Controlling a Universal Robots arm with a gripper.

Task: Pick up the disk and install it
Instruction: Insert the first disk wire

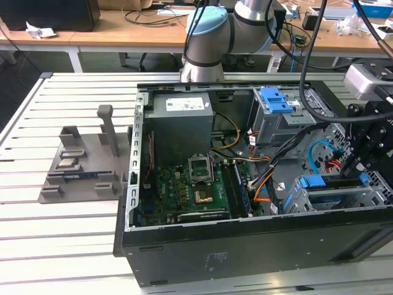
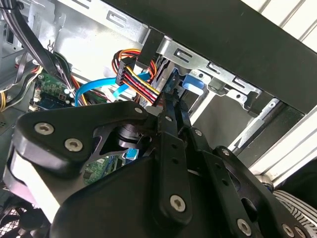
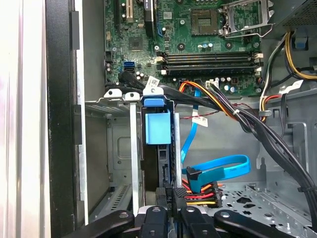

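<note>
The disk (image 3: 157, 128) stands on edge in the grey drive cage (image 3: 116, 148) at the corner of the open computer case, with its blue rail on top. In the exterior view the disk (image 1: 334, 181) is a dark strip with blue ends, along the cage at the exterior view's right. My gripper (image 3: 168, 210) sits right over one end of it, its black fingers (image 3: 156, 215) pressed close on the thin edge. The second wrist view has the gripper (image 2: 171, 106) reaching into the cage next to the blue rail (image 2: 190, 83).
Bundled power and blue data cables (image 3: 218, 168) run right beside the cage. The motherboard (image 1: 184, 193) lies in the case's middle, with a grey power-supply box (image 1: 182, 120) behind it and an upper cage with a blue latch (image 1: 276, 99). A grey fixture (image 1: 80, 163) stands on the slatted table.
</note>
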